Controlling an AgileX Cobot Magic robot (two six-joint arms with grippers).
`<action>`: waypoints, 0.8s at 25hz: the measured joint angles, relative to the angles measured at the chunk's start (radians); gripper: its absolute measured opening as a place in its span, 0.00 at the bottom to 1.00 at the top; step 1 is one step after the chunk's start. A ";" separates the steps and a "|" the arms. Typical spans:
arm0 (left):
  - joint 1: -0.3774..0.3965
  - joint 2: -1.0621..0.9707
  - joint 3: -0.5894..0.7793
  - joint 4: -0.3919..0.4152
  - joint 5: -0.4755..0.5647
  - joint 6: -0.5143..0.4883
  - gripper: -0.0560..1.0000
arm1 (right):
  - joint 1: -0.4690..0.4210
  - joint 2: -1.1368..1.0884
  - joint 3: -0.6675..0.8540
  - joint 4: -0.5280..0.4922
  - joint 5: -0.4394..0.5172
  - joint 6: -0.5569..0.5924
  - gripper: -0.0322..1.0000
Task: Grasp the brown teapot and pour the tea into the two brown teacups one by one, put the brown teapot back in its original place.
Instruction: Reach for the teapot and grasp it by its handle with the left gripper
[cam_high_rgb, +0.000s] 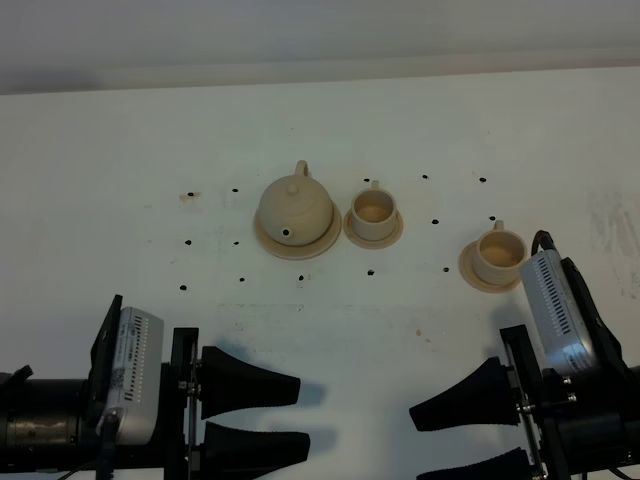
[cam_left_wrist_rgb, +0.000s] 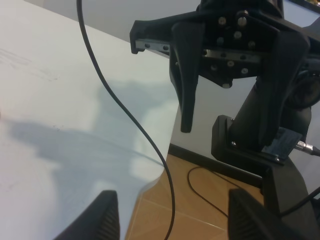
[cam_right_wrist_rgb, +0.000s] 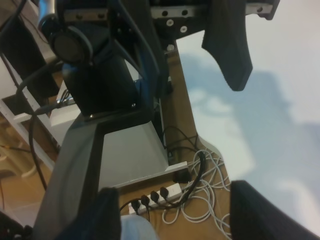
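The brown teapot (cam_high_rgb: 293, 208) stands upright with its lid on, on the wide saucer that is its original place (cam_high_rgb: 322, 244), left of the table's middle. One brown teacup (cam_high_rgb: 373, 210) stands on its saucer (cam_high_rgb: 352, 233) right beside the teapot. The other teacup (cam_high_rgb: 498, 255) stands on its saucer (cam_high_rgb: 470, 270) farther right. My left gripper (cam_high_rgb: 302, 415) is open and empty at the front left, well short of the teapot. My right gripper (cam_high_rgb: 416, 445) is open and empty at the front right. Both wrist views show their own open fingers, left (cam_left_wrist_rgb: 172, 212) and right (cam_right_wrist_rgb: 177, 212), not the tea set.
Several small dark holes (cam_high_rgb: 236, 243) dot the white table around the tea set. The two grippers face each other along the table's front edge (cam_left_wrist_rgb: 150, 165). A power strip with cables (cam_right_wrist_rgb: 165, 192) lies on the floor below.
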 joint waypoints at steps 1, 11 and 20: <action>0.000 0.000 0.000 0.000 0.000 0.000 0.49 | 0.000 0.000 0.000 0.000 0.000 0.000 0.49; 0.000 -0.024 -0.142 0.011 -0.071 -0.221 0.49 | 0.000 0.000 0.000 0.002 0.000 0.014 0.49; 0.000 -0.063 -0.439 0.472 -0.223 -0.865 0.49 | 0.000 0.001 -0.013 0.075 -0.193 0.285 0.49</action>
